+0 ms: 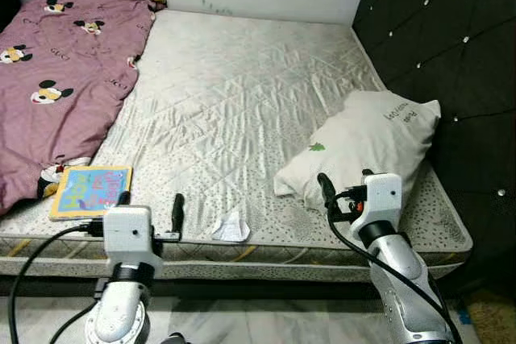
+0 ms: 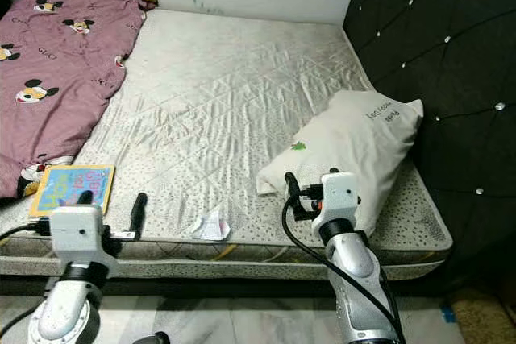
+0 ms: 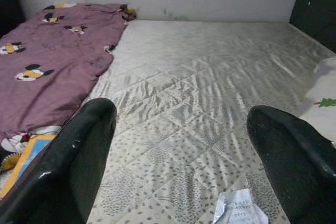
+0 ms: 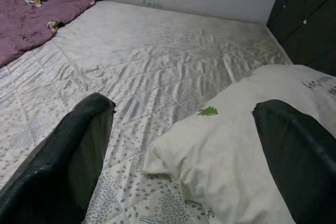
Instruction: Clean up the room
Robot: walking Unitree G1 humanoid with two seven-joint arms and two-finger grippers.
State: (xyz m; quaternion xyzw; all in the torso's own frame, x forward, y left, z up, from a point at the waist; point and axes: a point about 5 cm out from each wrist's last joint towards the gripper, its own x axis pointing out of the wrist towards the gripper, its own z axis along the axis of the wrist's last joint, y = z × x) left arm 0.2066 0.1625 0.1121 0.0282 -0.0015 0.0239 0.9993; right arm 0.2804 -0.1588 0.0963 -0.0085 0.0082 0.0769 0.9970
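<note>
Both your grippers are spread wide and empty, the left gripper (image 1: 150, 202) pointing forward across the mattress, the right gripper (image 1: 347, 179) facing the white pillow (image 1: 367, 138), presumably for tidying.

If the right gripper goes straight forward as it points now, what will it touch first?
Most likely the white pillow: it lies right ahead of the open right gripper, low between its fingers. Depth is hard to judge.

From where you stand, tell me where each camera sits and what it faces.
Head, both eyes: look down over the mattress, both arms in the foreground.
Left wrist: along the open left claw across the mattress.
Right wrist: along the open right claw at the pillow.
All share the purple blanket.
</note>
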